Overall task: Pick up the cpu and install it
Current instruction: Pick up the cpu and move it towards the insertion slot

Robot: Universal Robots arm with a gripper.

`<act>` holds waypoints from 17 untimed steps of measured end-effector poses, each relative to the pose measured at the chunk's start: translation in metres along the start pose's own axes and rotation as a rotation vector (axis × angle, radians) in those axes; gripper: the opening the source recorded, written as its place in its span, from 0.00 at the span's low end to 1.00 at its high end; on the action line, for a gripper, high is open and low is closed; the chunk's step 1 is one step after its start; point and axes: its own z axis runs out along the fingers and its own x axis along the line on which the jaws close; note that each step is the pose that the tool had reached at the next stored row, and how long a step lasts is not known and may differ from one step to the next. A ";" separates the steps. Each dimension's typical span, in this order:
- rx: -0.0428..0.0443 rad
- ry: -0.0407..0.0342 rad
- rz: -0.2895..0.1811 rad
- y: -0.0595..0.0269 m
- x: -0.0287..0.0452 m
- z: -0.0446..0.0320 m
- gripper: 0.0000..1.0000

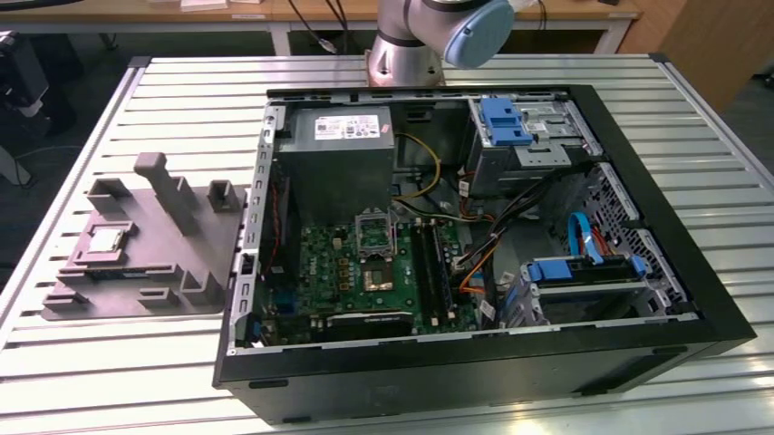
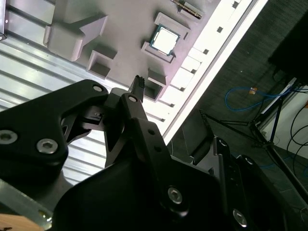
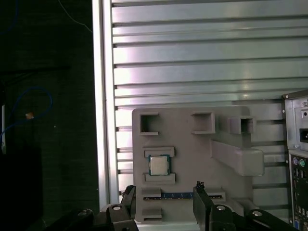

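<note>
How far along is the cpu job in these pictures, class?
Done: nothing yet; the cpu lies in its pocket on the grey fixture, outside the computer case. In hand: nothing; the gripper is open and empty, clear of the cpu in the first wrist view. Left: both the pick-up and the install.

One cpu (image 3: 158,165), apparently one fixture (image 3: 192,151)

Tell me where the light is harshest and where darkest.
In the second wrist view, the ribbed metal table's edge is blown out white; in the first wrist view, its slats glare in bands beside a near-black floor; the exterior view is evenly lit, the small silvery square cpu pale on the grey plastic fixture.
</note>
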 end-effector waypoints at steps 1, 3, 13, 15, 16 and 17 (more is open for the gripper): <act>0.0000 0.0000 0.000 0.0000 0.0000 0.0002 0.59; 0.0000 0.0000 0.000 0.0000 0.0000 0.0009 0.59; 0.0000 0.0000 0.000 -0.0002 0.0000 0.0032 0.59; 0.0000 0.0000 0.000 -0.0004 0.0000 0.0039 0.59; 0.0000 -0.0001 0.000 -0.0006 0.0000 0.0043 0.59; -0.0001 -0.0001 0.000 -0.0011 -0.0001 0.0047 0.59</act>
